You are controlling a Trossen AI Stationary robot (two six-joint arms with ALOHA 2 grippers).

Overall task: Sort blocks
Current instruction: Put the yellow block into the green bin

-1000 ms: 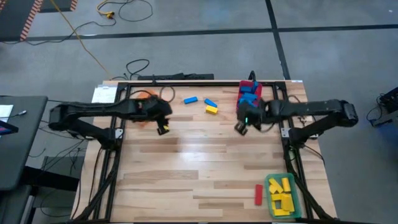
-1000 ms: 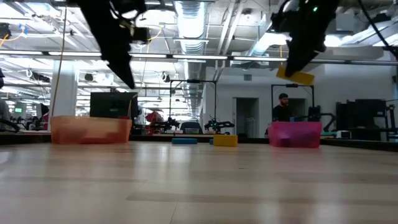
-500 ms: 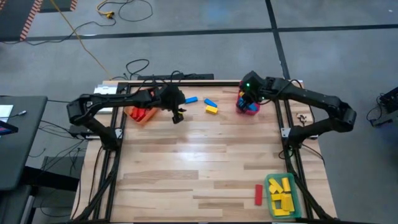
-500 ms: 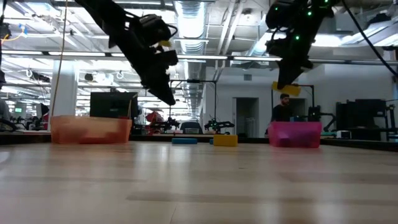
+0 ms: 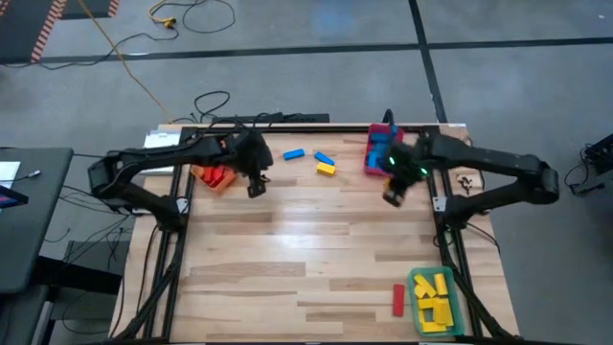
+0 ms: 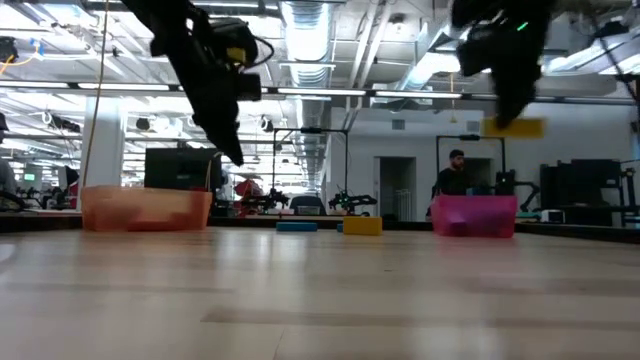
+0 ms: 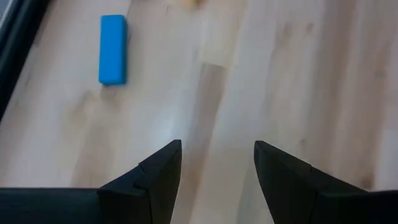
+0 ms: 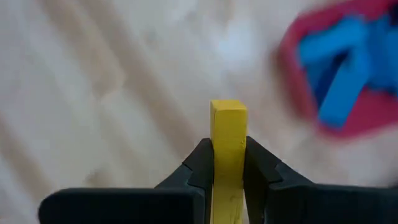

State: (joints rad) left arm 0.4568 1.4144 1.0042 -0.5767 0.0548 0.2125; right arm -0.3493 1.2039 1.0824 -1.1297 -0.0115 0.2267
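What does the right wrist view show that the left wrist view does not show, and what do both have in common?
Only the right wrist view shows a yellow block clamped between the right tool's fingers, held above the table, with the red bin of blue blocks off to one side. Only the left wrist view shows the left tool with open, empty fingers, and a single blue block lying flat on the table ahead of it. Both views look down past a tool's own dark fingers onto the same light wooden table.
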